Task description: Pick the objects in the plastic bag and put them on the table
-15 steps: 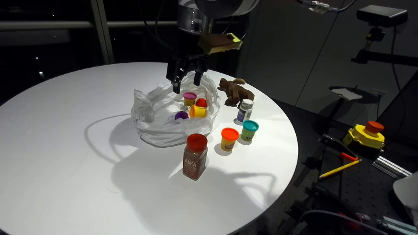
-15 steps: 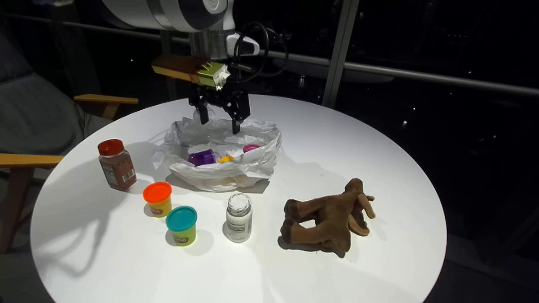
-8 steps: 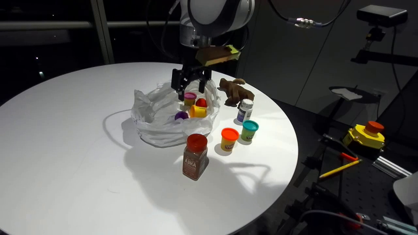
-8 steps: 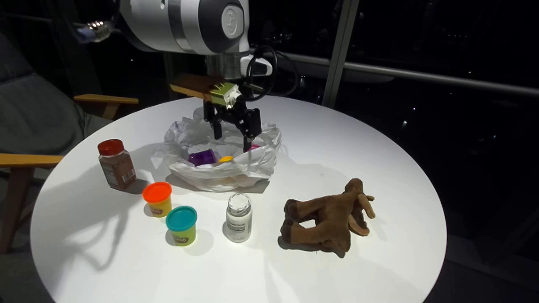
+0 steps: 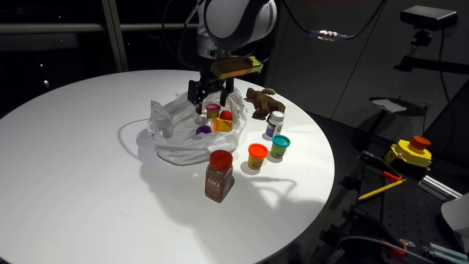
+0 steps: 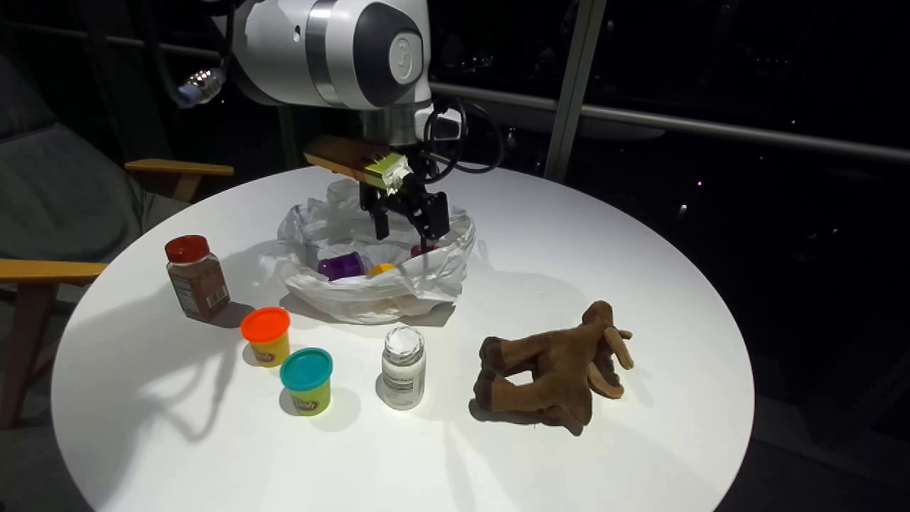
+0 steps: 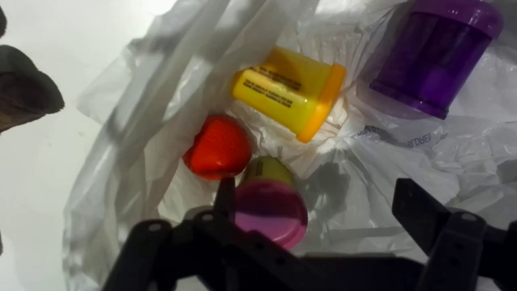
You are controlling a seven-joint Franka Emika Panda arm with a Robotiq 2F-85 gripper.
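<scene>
The gripper (image 7: 316,190) hung at the mouth of the plastic bag (image 6: 377,307), jaws spread wide with nothing held between them. One jaw stood just beside the pink-lidded cup (image 7: 272,210) (whether the two touched, I could not tell); the other was over bare film. That cup, upright inside the bag, seemed the likeliest next pick. I judged it light and stiff, its plastic smooth enough to slip — best taken around the body just under the lid, since a pull on the lid alone might pop it off.

Next to it lay a rounded red piece (image 7: 220,147); firm or squashy, the eye could not settle. A little farther on, an orange-capped yellow cup (image 7: 282,89) and then a purple container (image 7: 436,60) lay on their sides, likely to roll if nudged, so each called for a grip across its middle. The bag itself was thin, crumpled film — easy to pinch by mistake and drag along.

Outside it, on the white table (image 5: 91,205), stood a red-lidded jar (image 5: 218,179), an orange-lidded cup (image 5: 257,157), a white bottle (image 5: 274,128) and a teal-lidded cup (image 5: 280,146), with a brown plush toy (image 5: 264,104) lying near the bottle. Five out and four in view inside: by my reckoning, a little past halfway. Beyond the rim, an armchair (image 6: 64,199) sat in the gloom.
</scene>
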